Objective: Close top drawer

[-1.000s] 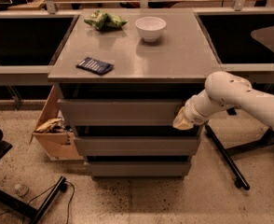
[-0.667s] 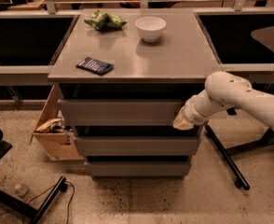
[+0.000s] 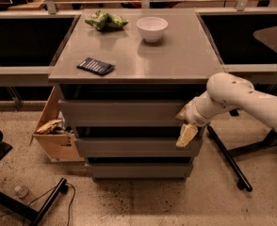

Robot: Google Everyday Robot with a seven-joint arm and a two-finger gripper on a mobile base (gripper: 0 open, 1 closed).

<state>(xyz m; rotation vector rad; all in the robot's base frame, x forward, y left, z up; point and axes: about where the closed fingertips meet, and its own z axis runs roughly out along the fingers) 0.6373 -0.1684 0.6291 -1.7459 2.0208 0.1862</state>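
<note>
Little has changed over the last second, and the report reads from left to right. The light wooden box (image 3: 51, 145) stands open beside the cabinet's left flank with crumpled wrappers in it, as before. On the worktop (image 3: 176, 55) the dark flat packet (image 3: 96, 66), the green bag (image 3: 105, 20) and the white bowl (image 3: 152, 28) lie exactly where they lay. The top drawer (image 3: 119, 113) sits directly under the worktop. Its plain grey front spans the cabinet's width, and a dark band shows between its upper edge and the worktop (this suggests the tray is not fully home, though the angle leaves it uncertain). The two lower drawers (image 3: 134, 147) look undisturbed. At the right end of the top drawer's front is the tool (image 3: 186, 132), carried by the white arm (image 3: 251, 102) coming in from the right. It has opened against the panel's right corner, and its tip now overlaps the gap below the panel. It is wide open. The drawer front shows no measurable travel, so in my judgement the push is at or just after contact. The closing itself is still to be done, and it calls for a straight press inward.
</note>
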